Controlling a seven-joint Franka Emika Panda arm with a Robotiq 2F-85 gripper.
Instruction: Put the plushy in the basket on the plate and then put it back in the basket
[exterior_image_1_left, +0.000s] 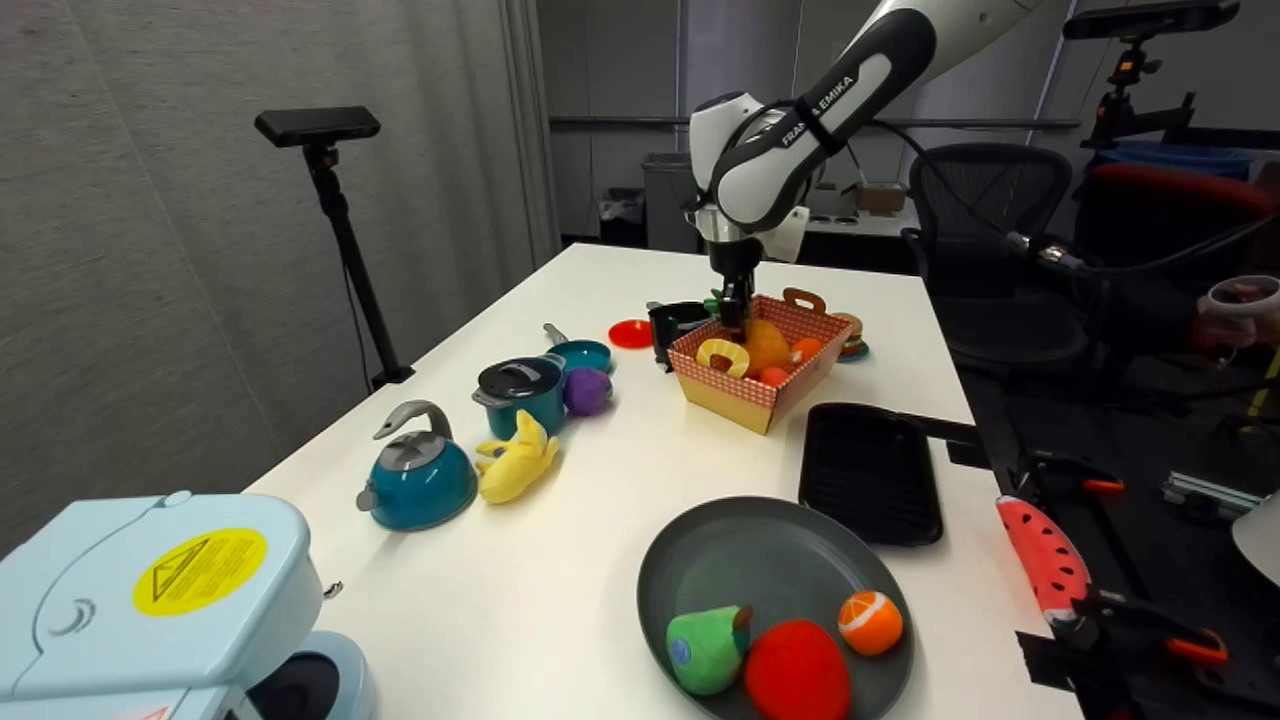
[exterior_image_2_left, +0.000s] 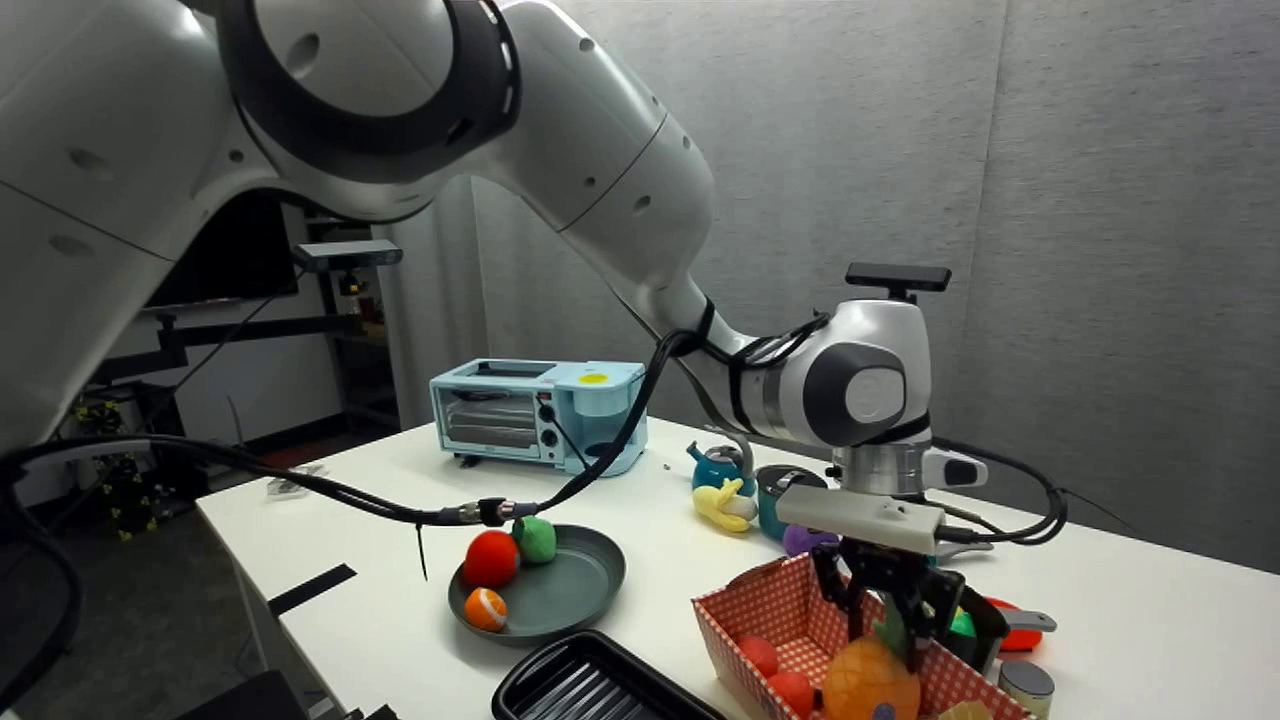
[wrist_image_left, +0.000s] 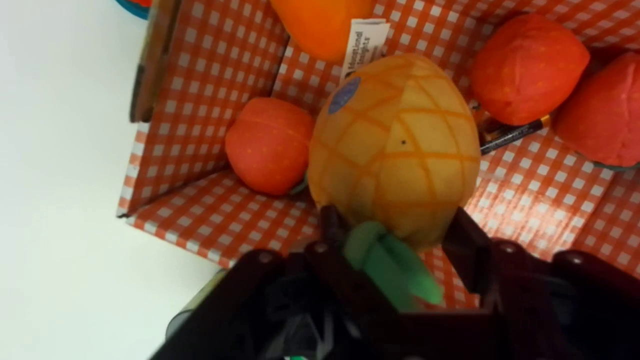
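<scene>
A round orange-yellow pineapple plushy with green leaves lies in the basket, which has tan sides and a red checked lining. In the wrist view the plushy has its leaves toward my palm. My gripper is down inside the basket, open, with its fingers on either side of the plushy's leafy end. The gripper also shows there in an exterior view. The dark grey plate holds a small orange-fruit plushy. Whether both fingers touch the pineapple is hard to tell.
Red toys and an orange toy share the basket. A black tray lies between basket and plate. A black pot and a can stand beside the basket. A red toy and green toy are on the plate.
</scene>
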